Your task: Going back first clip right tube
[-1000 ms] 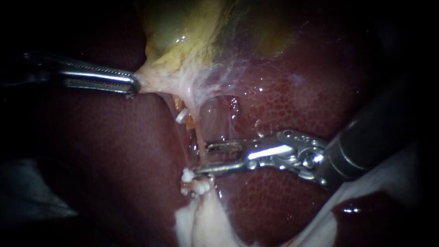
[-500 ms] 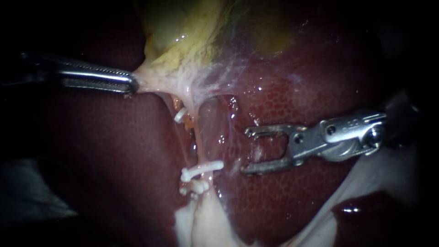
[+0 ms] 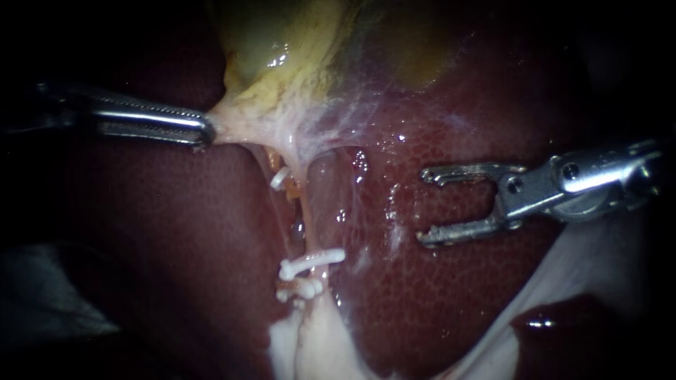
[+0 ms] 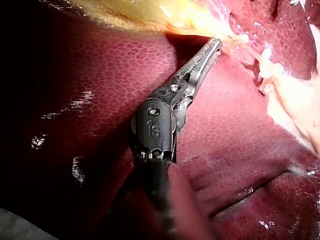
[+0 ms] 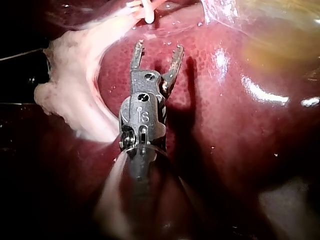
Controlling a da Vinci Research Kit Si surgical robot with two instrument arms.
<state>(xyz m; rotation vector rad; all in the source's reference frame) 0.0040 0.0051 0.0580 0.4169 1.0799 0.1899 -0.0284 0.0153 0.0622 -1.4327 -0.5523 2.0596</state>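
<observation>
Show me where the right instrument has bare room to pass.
Free: bare liver between the right instrument and the clipped tube, and liver under the left instrument. Crowded: around the clips and the stretched gallbladder.

Nothing really readable here tbh, just a tiny stamped mark on the wrists of the left instrument and right instrument.

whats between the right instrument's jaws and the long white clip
Only bare liver, seen in the endoscope view, between right instrument and clip.
</observation>
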